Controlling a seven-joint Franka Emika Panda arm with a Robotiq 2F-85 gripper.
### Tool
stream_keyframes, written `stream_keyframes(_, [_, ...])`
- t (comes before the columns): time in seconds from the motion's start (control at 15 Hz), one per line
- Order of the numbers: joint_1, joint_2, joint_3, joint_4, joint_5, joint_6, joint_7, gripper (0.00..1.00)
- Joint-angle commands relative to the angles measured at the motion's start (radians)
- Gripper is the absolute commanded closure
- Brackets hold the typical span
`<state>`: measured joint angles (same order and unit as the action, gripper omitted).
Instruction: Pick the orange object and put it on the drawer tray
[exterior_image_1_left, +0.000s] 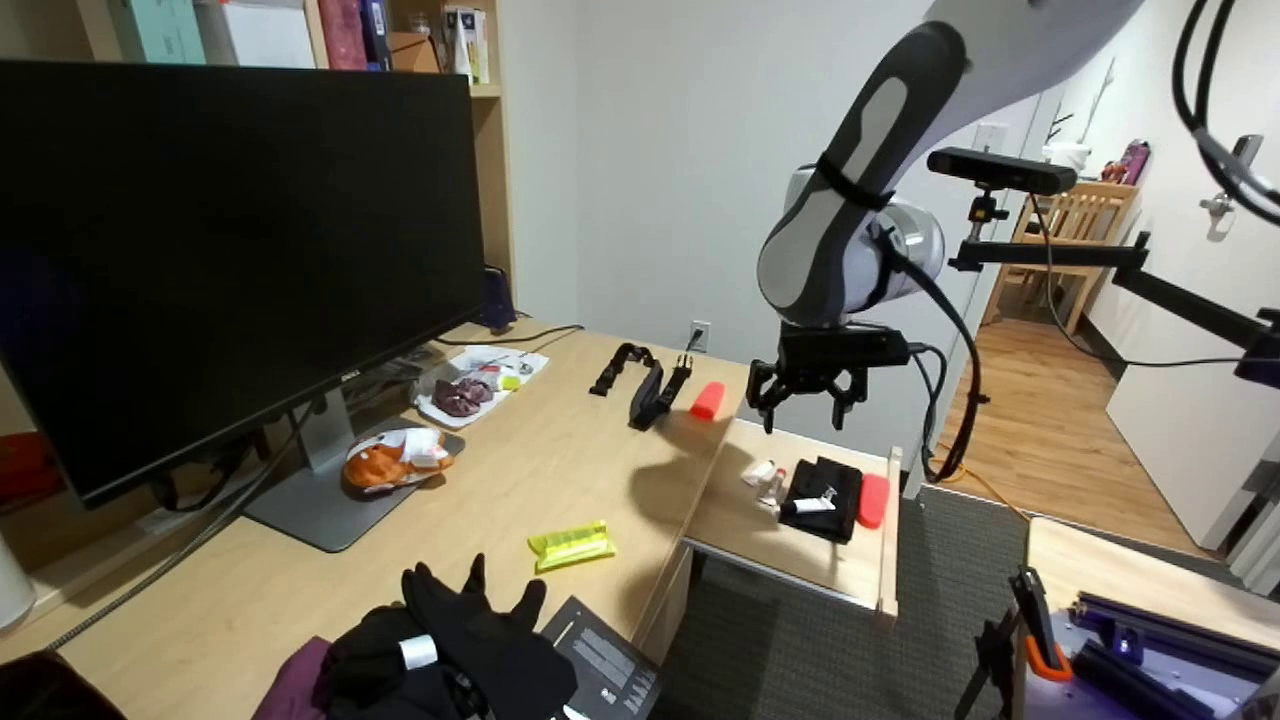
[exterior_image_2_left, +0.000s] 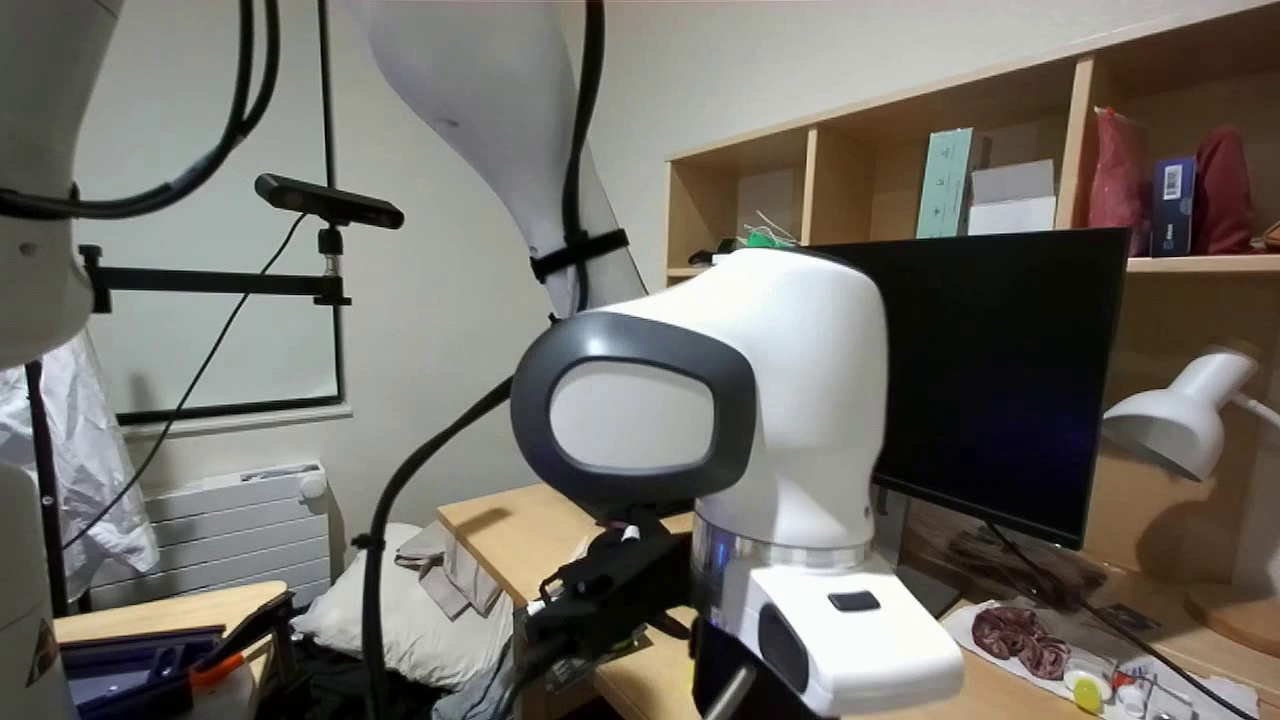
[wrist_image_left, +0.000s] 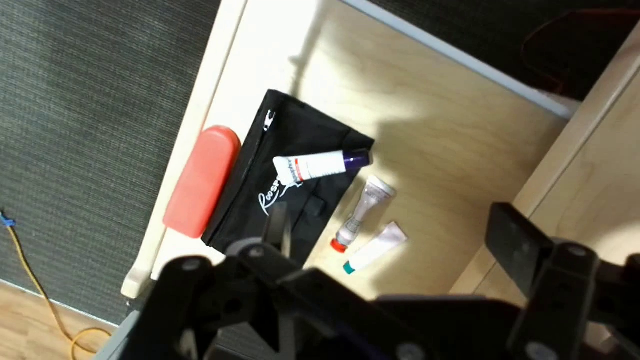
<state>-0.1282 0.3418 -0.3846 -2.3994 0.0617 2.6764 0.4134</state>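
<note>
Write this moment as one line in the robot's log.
Gripper: open, empty, above drawer tray | Red-orange block: on desk | Another red-orange block: in tray, beside black pouch

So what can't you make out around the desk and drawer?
Orange block on the desk: in an exterior view, hidden by the arm or past the edge, unclear which.
Black pouch: wrist view, partly covered by the gripper.
Red-capped tube: wrist view, print too blurred to read.
Monitor: an exterior view's edge cuts off its upper left corner.
</note>
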Motion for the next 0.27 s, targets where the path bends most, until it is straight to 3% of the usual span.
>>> stream_keyframes(0.0, [-0.004,-0.026,0.011,-0.013,-0.026,-0.013,0.006,0.0])
stream_keyframes(0.2, [-0.001,-0.061,0.012,-0.038,-0.042,-0.017,0.006,0.0])
